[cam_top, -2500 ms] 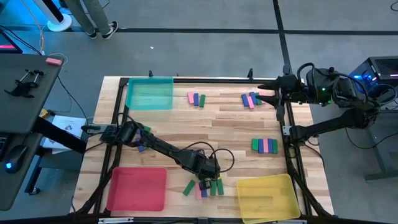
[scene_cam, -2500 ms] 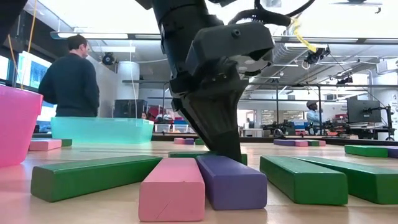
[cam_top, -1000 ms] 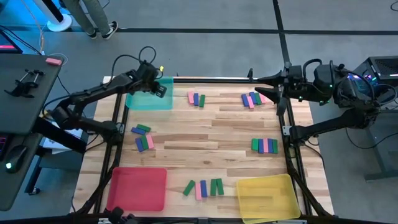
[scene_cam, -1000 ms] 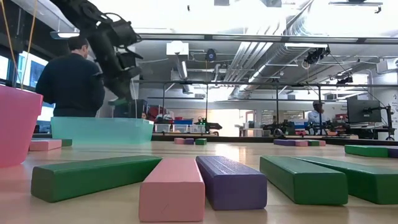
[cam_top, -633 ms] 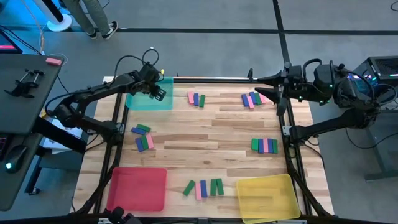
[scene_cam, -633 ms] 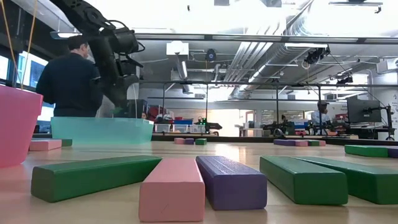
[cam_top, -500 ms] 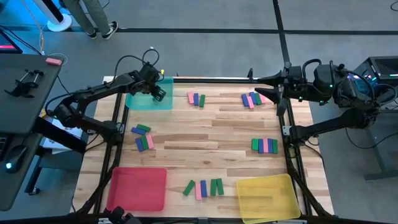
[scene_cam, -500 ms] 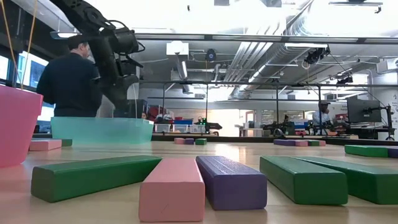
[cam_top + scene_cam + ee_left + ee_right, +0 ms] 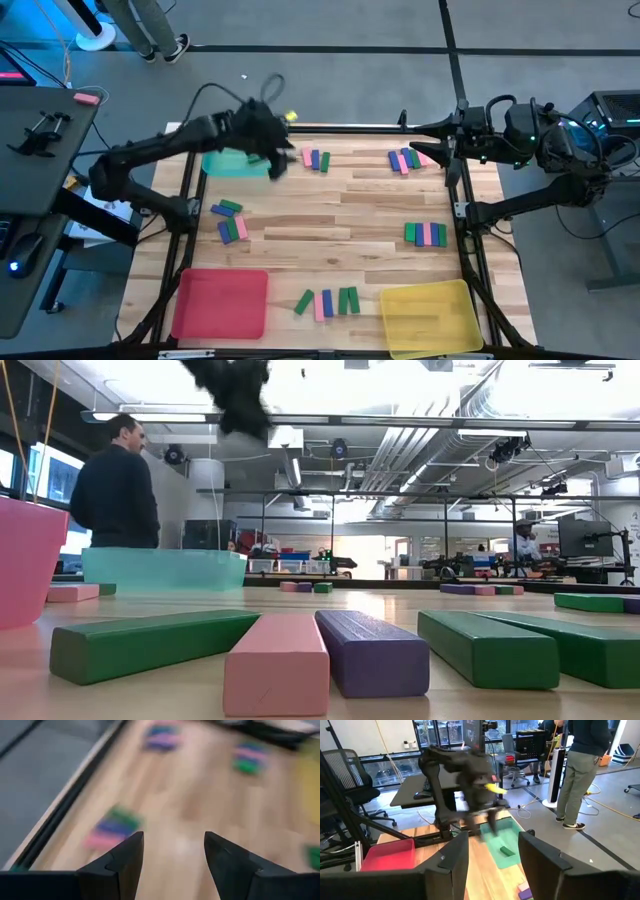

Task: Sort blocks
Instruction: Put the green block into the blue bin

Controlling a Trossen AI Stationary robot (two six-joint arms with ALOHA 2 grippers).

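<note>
Blocks lie in groups on the wooden table: far middle [image 9: 316, 159], far right [image 9: 405, 159], left [image 9: 228, 222], right [image 9: 426, 234] and near edge [image 9: 328, 301]. The near group fills the low view, with a pink block [image 9: 278, 665] and a purple block [image 9: 370, 650] between green ones. One green block [image 9: 507, 851] lies in the green tray [image 9: 228, 163]. My left gripper [image 9: 282, 160] hangs above the table just right of that tray, open and empty [image 9: 172, 855]. My right gripper [image 9: 432, 140] waits open [image 9: 492, 855] at the far right edge.
A red tray [image 9: 222, 303] sits at the near left corner and a yellow tray [image 9: 432, 316] at the near right. A black frame [image 9: 350, 127] runs along the table's edges. People stand in the room beyond the table [image 9: 115, 480].
My left gripper dipped at the green tray, then rose and swung fast toward the table's right, away from the tray and toward the far-middle blocks. My right arm has kept still.
</note>
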